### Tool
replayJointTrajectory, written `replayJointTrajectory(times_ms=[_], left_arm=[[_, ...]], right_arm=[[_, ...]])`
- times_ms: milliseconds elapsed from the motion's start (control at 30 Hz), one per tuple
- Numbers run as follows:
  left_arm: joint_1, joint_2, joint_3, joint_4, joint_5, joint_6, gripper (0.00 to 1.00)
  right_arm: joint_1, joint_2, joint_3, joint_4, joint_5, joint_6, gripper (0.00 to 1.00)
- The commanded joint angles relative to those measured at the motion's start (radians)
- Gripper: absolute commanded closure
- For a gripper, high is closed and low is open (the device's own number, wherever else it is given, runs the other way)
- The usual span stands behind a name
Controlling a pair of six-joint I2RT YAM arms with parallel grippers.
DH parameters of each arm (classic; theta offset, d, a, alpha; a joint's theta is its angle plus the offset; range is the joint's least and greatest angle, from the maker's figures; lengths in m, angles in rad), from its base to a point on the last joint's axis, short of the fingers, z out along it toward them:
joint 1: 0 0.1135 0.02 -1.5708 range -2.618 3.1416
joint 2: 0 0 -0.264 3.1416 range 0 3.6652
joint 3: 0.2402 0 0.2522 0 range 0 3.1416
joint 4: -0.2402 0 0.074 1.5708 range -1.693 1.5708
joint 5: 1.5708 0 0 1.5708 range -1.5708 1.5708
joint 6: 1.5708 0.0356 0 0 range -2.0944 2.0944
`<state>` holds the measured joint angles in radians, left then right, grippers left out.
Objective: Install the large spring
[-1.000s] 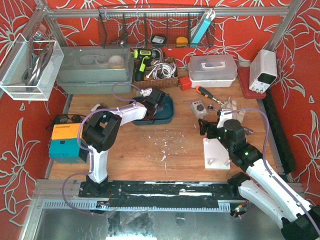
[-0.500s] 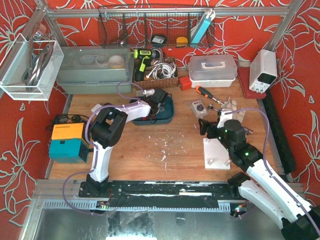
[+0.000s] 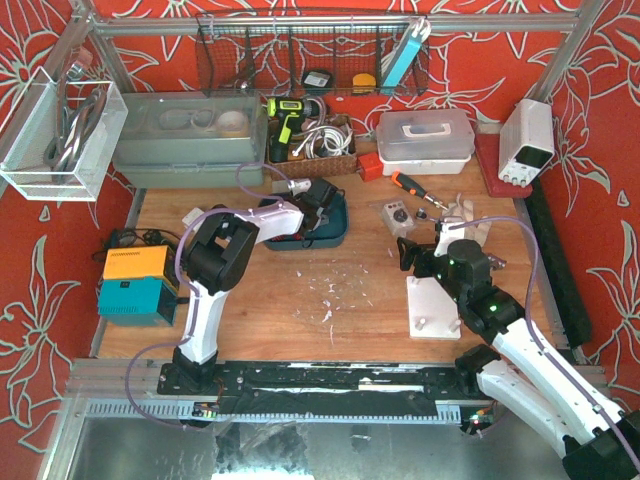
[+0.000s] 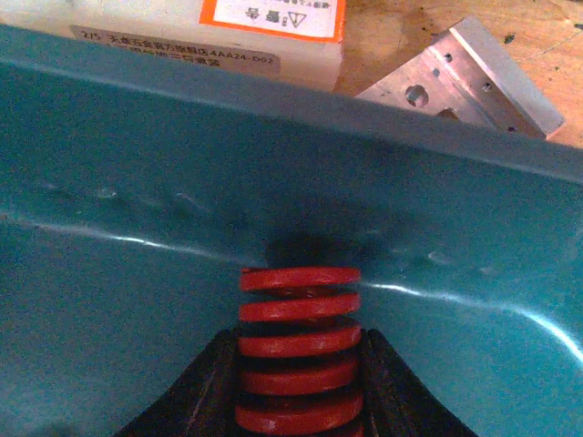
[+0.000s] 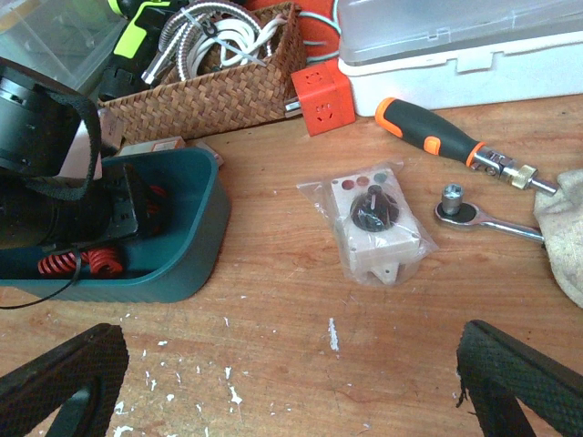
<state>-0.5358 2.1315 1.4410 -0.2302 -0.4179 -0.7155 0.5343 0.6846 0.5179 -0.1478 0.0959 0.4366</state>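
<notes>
The left gripper (image 3: 318,203) reaches down into the teal tray (image 3: 336,234), which sits on the table (image 3: 300,300) at about 11 o'clock from the table's middle. Its wrist camera shows the red spring (image 4: 299,339) lying lengthwise between the two black fingers (image 4: 200,396). One finger is at 9 o'clock of the coils and the other at 3 o'clock, both against them, so the jaws are narrow and clamped on the spring. The spring's far end, at 12 o'clock, meets the tray's inner wall. Past the rim lie a white box (image 4: 264,27) with an orange label at 12 o'clock and an aluminium block (image 4: 474,73) at 1 o'clock.

Further right, the right gripper (image 3: 408,252) hangs over the table, at 11 o'clock of a white plate (image 3: 432,312) with pegs. Its fingers (image 5: 59,378) stand wide apart and hold nothing. Measured from the middle of its camera view, the tray is at 9 o'clock and a bagged knob (image 5: 373,217) is just at 3 o'clock. A screwdriver (image 5: 428,137) is at 2 o'clock, and a ratchet (image 5: 465,208) lies farther out at 3 o'clock.
</notes>
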Motion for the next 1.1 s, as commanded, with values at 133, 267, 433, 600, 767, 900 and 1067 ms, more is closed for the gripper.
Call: replayJointTrajectory(times_ms=[133,267,433,600,767,900,1067], left_arm=[[0.005,-0.16,-0.115,0.096,0.018,0.098,0.93],[0.005,-0.265,-0.179,0.172,0.039,0.157,1.0],[-0.004,-0.436,-0.301,0.306,0.074,0.242,1.0],[-0.062,-0.639,-0.494,0.531,0.122,0.407,1.0],[-0.159,-0.83,-0.731,0.755,0.118,0.522,1.0],[-0.229,-0.922,-0.948,0.997,0.153,0.591,1.0],[-0.306,-0.94,-1.165,1.239,0.215,0.73,1.0]], right_arm=[[0.002,-0.024,-0.036,0.038,0.022,0.006,0.01],[0.001,-0.062,-0.038,0.026,0.048,0.024,0.01],[0.001,-0.121,-0.045,-0.003,0.08,0.019,0.01],[-0.001,-0.114,-0.022,-0.024,0.024,-0.005,0.01],[-0.002,-0.063,0.007,-0.059,-0.027,-0.014,0.01],[-0.002,-0.012,0.015,-0.061,-0.156,-0.011,0.01],[-0.002,0.04,0.027,-0.054,-0.301,0.028,0.07]])
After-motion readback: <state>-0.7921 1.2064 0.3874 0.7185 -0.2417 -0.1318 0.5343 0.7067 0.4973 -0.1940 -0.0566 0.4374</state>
